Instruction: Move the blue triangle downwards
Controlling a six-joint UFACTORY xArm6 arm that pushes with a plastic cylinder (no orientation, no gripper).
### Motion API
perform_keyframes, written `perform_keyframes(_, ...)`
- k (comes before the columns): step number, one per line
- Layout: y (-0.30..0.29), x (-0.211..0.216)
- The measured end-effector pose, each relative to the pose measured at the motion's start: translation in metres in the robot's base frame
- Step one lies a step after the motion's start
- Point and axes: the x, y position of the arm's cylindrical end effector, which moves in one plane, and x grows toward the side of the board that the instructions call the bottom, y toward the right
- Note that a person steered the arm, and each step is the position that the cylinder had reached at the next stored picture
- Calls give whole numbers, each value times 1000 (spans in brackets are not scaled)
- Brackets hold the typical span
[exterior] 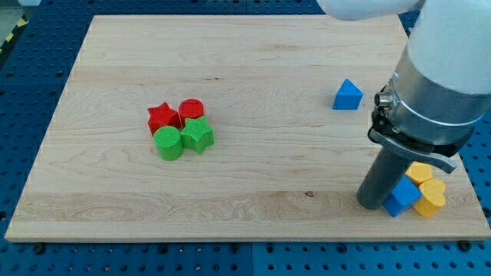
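Observation:
The blue triangle lies on the wooden board at the view's upper right, apart from other blocks. My rod comes down at the view's right, and my tip rests on the board well below the blue triangle, slightly to its right. The tip touches or nearly touches a blue block on its right side.
Two yellow blocks sit next to the blue block at the lower right. A cluster at the view's left holds a red star, a red cylinder, a green cylinder and a green star.

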Motion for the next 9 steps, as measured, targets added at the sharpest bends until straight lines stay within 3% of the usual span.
perform_keyframes(1, 0, -1)
perform_keyframes(3, -26, -62)
perform_keyframes(4, -72, -94)
perform_keyframes(6, -86, -199)
perform_keyframes(7, -62, -224)
perform_keyframes(9, 14, -217)
